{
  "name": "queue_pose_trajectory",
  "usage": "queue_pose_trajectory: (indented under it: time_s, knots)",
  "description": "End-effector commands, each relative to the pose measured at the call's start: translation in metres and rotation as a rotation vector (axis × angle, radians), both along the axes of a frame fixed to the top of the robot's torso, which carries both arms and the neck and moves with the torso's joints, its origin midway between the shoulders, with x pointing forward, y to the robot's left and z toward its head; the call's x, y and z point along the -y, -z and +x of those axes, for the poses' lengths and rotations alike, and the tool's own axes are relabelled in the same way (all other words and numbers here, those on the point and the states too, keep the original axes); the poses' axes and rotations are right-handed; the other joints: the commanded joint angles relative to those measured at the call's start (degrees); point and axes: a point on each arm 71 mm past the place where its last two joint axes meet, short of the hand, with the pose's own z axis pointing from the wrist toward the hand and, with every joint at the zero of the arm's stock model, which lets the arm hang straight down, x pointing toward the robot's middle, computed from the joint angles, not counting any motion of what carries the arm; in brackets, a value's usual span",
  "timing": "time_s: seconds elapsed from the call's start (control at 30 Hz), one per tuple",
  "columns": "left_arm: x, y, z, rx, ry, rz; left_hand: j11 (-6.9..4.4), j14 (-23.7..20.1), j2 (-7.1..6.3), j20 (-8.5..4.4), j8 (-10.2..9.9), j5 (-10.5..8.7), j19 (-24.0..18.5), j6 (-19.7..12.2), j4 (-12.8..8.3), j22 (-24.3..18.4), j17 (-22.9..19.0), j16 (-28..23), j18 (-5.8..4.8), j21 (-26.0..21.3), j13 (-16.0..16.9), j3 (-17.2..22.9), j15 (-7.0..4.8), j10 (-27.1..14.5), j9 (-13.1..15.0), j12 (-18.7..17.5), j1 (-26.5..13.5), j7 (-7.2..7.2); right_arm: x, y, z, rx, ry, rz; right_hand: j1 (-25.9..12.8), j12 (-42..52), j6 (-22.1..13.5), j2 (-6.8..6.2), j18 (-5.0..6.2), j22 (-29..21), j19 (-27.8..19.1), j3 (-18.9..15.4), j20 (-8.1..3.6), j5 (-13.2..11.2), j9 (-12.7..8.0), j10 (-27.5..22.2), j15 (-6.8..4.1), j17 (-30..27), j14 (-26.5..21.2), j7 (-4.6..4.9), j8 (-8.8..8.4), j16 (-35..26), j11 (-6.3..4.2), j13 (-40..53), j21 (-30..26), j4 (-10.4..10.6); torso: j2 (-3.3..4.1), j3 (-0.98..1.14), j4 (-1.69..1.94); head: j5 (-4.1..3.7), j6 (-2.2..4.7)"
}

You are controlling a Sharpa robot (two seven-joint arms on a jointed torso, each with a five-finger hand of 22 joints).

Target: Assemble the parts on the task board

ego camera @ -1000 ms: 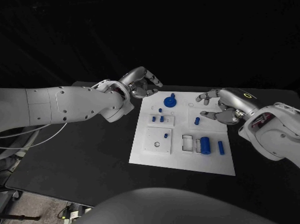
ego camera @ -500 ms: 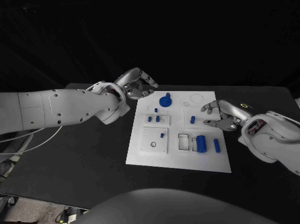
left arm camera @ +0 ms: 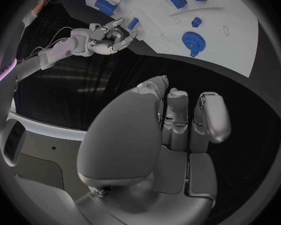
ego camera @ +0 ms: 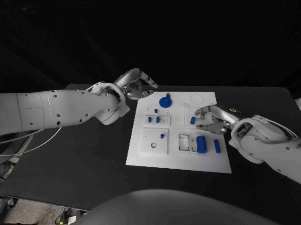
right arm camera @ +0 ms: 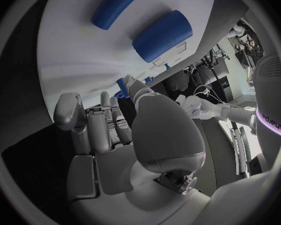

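On the black surface (ego camera: 76, 159) lies the white task board (ego camera: 181, 161), the landmark here. Nearest the robot on it sit a large blue cylinder (ego camera: 202, 144) and a slim blue bar (ego camera: 217, 146) just beside it. Farther in, the right robot hand (ego camera: 211, 119) hovers over the board's middle right with fingers curled, next to a small blue peg (ego camera: 193, 120); it pinches nothing. A blue gear (ego camera: 166, 101) stands at the far end. The left robot hand (ego camera: 138, 84), fingers curled on nothing, hangs just off the board's far left corner. A misjudged pinch could likely knock the peg over or nudge the unclamped board.
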Motion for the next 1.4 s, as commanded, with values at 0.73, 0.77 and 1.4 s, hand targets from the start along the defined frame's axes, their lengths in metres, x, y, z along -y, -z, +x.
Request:
queue_pose_trajectory:
  time_s: [0.73,0.77,1.4]
  knots:
    - [0.003,0.002,0.001,-0.019,0.014,0.000,0.48,-0.45,-0.32,0.13,-0.28,-0.11,-0.52,0.05,0.15,9.77,-0.12,-0.26,0.45,-0.20,0.00,0.92,0.08,0.40,-0.01,0.21,-0.28,0.37,-0.028,0.013,0.003,-0.013,-0.035,0.039,5.64,3.18,8.18,0.93,-0.95,8.37,1.73,5.68,-2.40,17.73,3.60,11.47,-2.33,1.45,0.95,0.71,5.26,0.96,-3.20,-1.27,2.58,-3.26,0.03,-0.01,-0.03,0.36,0.00]
    - [0.003,0.002,0.001,-0.020,0.014,0.000,0.49,-0.46,-0.28,0.15,-0.29,-0.10,-0.53,0.06,0.15,9.77,-0.13,-0.25,0.45,-0.19,0.00,1.02,0.10,0.49,-0.01,0.24,-0.34,0.39,-0.028,0.013,0.003,-0.013,-0.032,0.037,5.89,3.37,8.77,0.93,-0.96,8.38,1.73,5.95,-2.50,18.64,4.13,11.63,-2.40,1.42,0.95,0.65,5.77,0.95,-3.26,-1.13,2.66,-3.62,0.03,0.00,-0.03,0.36,0.00]
    - [0.003,0.006,0.000,-0.037,0.018,0.009,0.49,-0.54,-0.09,0.24,-0.21,-0.04,-0.60,0.26,0.15,9.76,-0.18,-0.18,0.46,-0.18,0.02,1.58,0.18,1.06,0.05,0.48,-0.72,0.60,-0.022,-0.001,-0.004,0.004,-0.016,0.083,5.81,4.12,12.00,0.80,-1.13,8.53,1.98,8.16,-3.73,18.45,12.43,15.05,-3.63,0.46,0.93,-0.46,10.91,0.44,-4.60,-0.43,4.44,-6.68,0.04,0.01,-0.04,1.17,0.00]
